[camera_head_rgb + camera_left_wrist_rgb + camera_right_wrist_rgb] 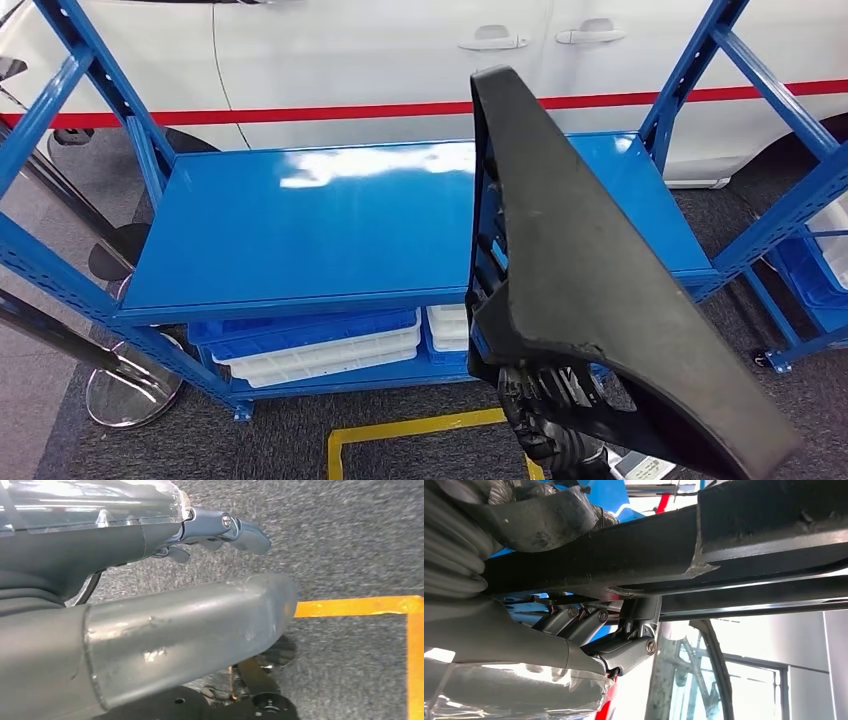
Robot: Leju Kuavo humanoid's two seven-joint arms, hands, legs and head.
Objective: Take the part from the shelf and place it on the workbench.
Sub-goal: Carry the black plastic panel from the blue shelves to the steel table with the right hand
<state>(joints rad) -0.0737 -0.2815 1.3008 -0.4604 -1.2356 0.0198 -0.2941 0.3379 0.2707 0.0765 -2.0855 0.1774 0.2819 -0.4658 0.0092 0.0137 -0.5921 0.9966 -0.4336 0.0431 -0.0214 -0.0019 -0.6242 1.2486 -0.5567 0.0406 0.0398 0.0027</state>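
The part (590,280) is a long black plastic panel, standing tilted in front of the blue shelf (320,230) and raised above its top board. My right hand (545,420) grips it from below at its lower end. The right wrist view has the part (724,545) clamped between the thumb (539,520) and the fingers (624,645). My left hand (165,605) hangs over the grey carpet with nothing in it, its fingers (240,530) stretched out.
The shelf's top board is bare and glossy. Blue and white bins (310,345) sit on the lower level. A white car (380,60) stands behind. Yellow floor tape (400,432) marks the carpet; a stanchion base (125,395) is at left, another blue rack (810,260) at right.
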